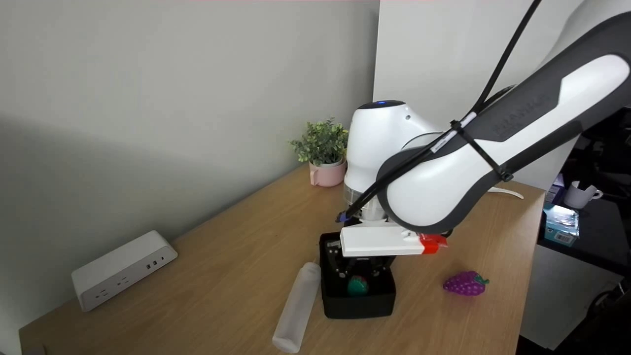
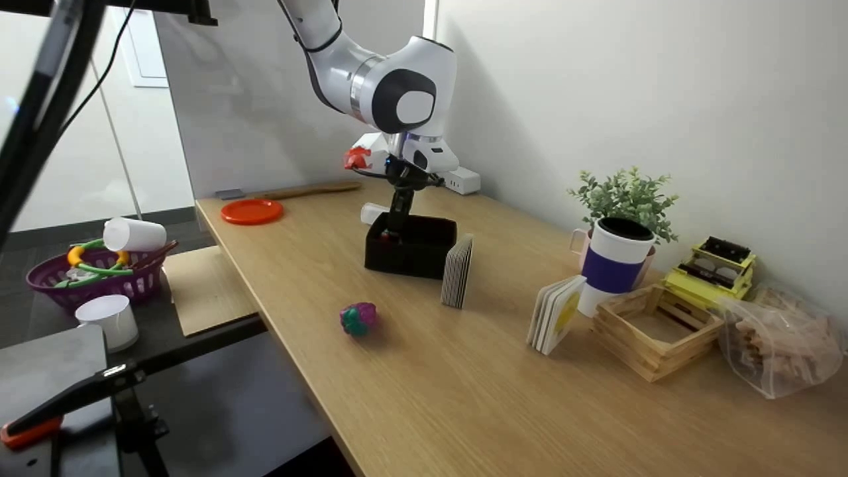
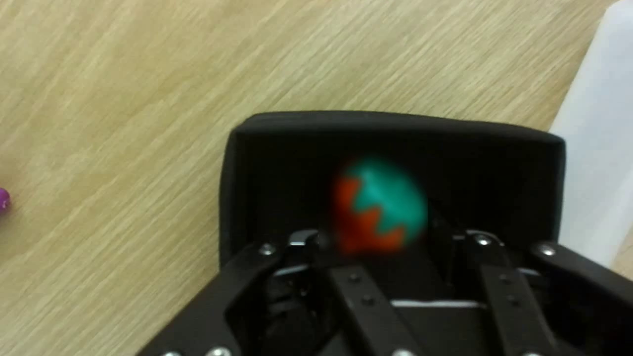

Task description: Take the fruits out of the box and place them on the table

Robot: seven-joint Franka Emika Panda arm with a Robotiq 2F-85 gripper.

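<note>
Toy strawberry [image 3: 385, 202], red w/ green cap, is sitting within the walls of the black box [image 1: 358, 306], & the pincer [image 3: 381, 237] is gripping it, fingers standing part-spread at the fruit's width. Underside is hiding, so can't tell if it's resting on the box floor or hanging just above. Purple grapes [image 1: 465, 283] are lying out on the surface [image 1: 236, 276], well apart from the box; the strawberry's prob. the last, tho not all of the box floor is showing. Step in hand, my read: lift-out. Best tech.: going straight up, slow, no sideways until fruit & fingertips are both standing above the rim; cutting across early would be risking a snag on the wall & dragging the box, prob. light. Fruit is looking smooth & rounded, so may be twisting in the pads: hold firm, no jerks. For set-down, grapes' side is looking better, b/c the white tube [image 1: 297, 306] is lying just beside the box opposite, & in an exterior view a card stack [image 2: 457, 271] is standing near the box, prob. easily toppled. Lower to contact before releasing, else fruit may be rolling off.
</note>
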